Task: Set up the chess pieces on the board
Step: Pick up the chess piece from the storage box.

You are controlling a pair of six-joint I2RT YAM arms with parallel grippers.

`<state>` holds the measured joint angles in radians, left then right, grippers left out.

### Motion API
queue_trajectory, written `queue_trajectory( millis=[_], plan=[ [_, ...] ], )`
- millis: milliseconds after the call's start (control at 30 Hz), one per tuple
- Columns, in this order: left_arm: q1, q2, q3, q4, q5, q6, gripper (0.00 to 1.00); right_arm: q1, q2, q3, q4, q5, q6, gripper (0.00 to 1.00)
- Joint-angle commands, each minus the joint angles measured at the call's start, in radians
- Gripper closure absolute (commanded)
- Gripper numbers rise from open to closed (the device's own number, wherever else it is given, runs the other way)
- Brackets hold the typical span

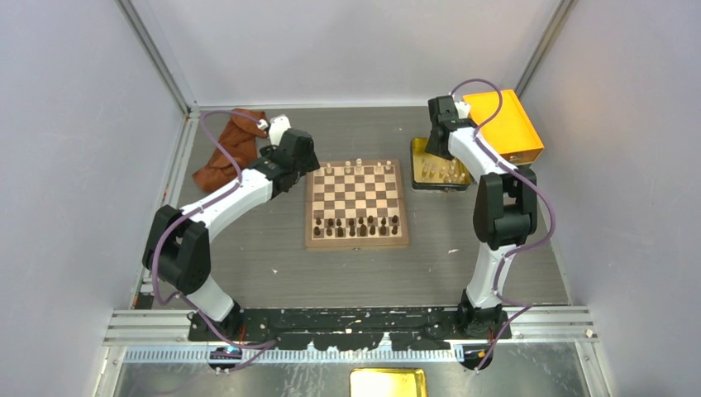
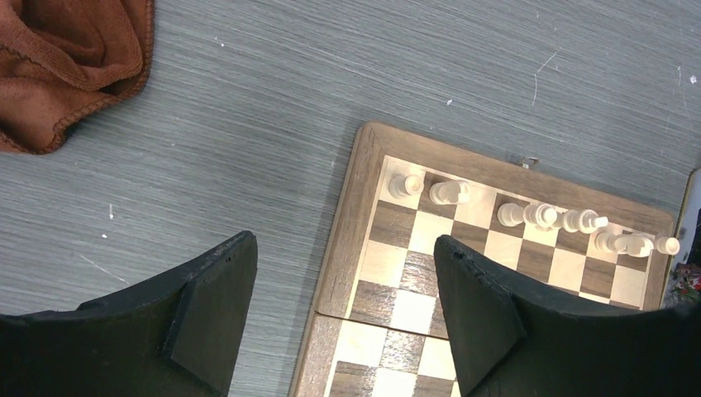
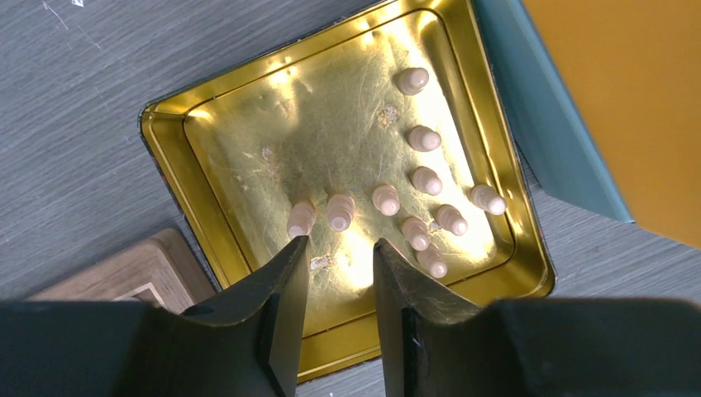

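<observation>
The board [image 1: 315,241] lies mid-table. Several cream chess pieces [image 1: 364,167] stand along its far row and dark chessmen [image 1: 355,225] fill its near rows. My left gripper [image 1: 304,159] hovers over the board's far left corner, open and empty. In the left wrist view the gripper [image 2: 343,248] straddles the board's border [image 2: 347,215], with the cream pieces [image 2: 450,192] beyond it. My right gripper [image 3: 340,245] is open above the golden tray [image 3: 178,165], nothing between its fingers. Several cream pawns [image 3: 386,199] stand in the tray, two just past the fingertips.
An orange-yellow box [image 1: 504,124] sits behind the golden tray [image 1: 418,155] at the back right. A brown cloth [image 1: 227,149] lies at the back left. Grey enclosure walls close in on three sides. Another gold tray [image 1: 387,382] shows below the arm bases.
</observation>
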<state>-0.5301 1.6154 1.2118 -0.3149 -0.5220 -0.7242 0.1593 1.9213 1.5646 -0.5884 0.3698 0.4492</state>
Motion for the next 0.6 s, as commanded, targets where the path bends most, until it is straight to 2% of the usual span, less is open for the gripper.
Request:
queue_trajectory(
  millis=[0, 567],
  plan=[
    [-0.001, -0.014, 0.008, 0.033, -0.009, 0.011, 0.21, -0.01, 0.004, -0.005, 0.044, -0.015, 0.026, 0.62],
    [-0.001, -0.016, -0.001, 0.039, -0.013, 0.009, 0.22, -0.035, 0.068, -0.017, 0.066, -0.068, 0.055, 0.64]
  ],
)
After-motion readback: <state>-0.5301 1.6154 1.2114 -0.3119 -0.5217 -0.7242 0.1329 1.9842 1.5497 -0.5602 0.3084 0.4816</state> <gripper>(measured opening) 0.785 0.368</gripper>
